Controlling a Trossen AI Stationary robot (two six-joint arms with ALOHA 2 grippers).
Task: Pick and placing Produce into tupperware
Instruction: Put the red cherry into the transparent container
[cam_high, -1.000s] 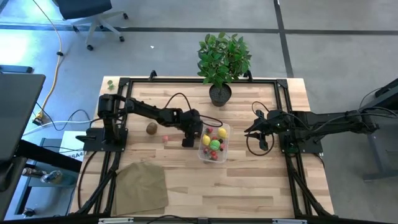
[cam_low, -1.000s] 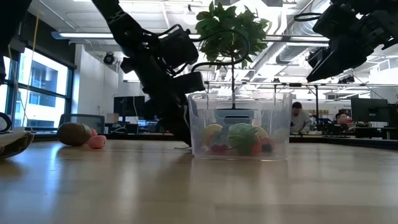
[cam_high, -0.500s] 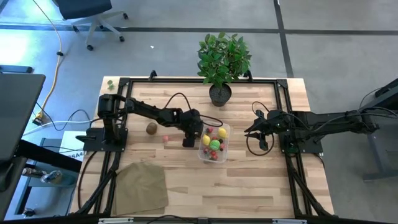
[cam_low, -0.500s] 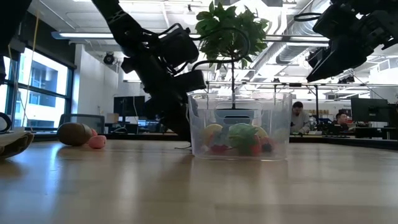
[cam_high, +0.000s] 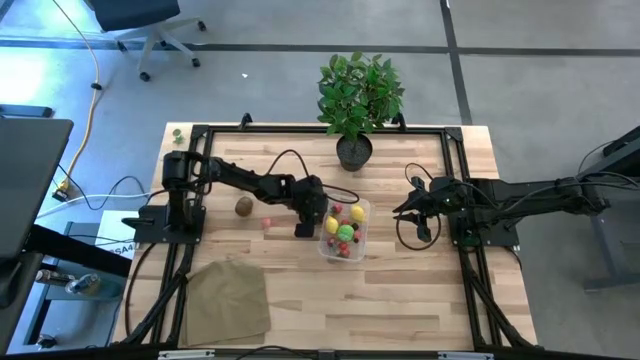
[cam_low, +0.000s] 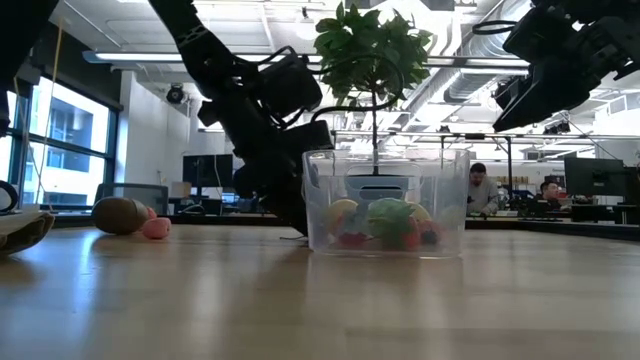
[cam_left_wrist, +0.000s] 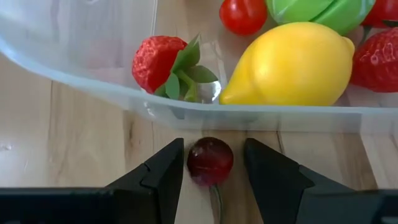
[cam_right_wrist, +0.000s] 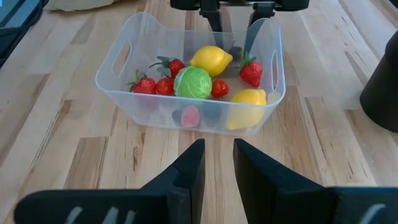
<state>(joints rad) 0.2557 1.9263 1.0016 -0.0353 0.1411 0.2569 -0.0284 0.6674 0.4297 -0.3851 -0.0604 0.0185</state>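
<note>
Left wrist view: left tool's open fingers are around cherry (cam_left_wrist: 210, 160) beside tupperware (cam_left_wrist: 74, 78) wall.

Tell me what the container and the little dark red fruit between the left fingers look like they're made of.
The tupperware looks like thin clear plastic, glossy: the fruit shows through its wall. The cherry at the left gripper looks like hard moulded plastic, smooth with a small highlight; I can't be sure.

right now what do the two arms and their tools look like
Both arms are dark, slim and jointed, with black cables looping beside them. The left tool has two black, wedge-shaped fingers; the right tool has matching black fingers. Pale slanted marks show on the right tool.
</note>
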